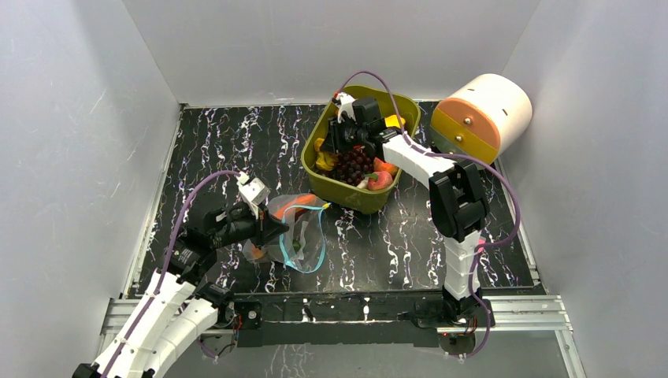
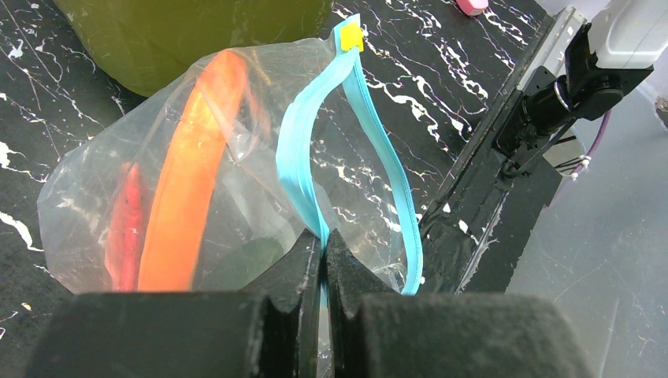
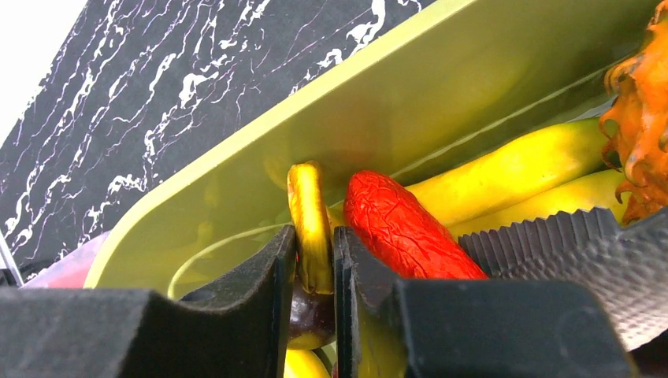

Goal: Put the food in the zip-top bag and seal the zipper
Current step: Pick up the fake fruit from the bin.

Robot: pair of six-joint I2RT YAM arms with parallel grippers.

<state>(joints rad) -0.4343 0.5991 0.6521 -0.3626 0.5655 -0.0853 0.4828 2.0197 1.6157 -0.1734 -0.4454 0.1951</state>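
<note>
Wrist views only: left end effector (image 2: 323, 242) pinches zipper (image 2: 293, 169); right end effector (image 3: 315, 246) (in tub (image 3: 236, 161)) clamps yellow food (image 3: 309, 201).

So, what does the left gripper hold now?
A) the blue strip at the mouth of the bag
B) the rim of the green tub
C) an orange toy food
A: the left gripper is pinched shut on the blue strip of the clear bag.
</note>
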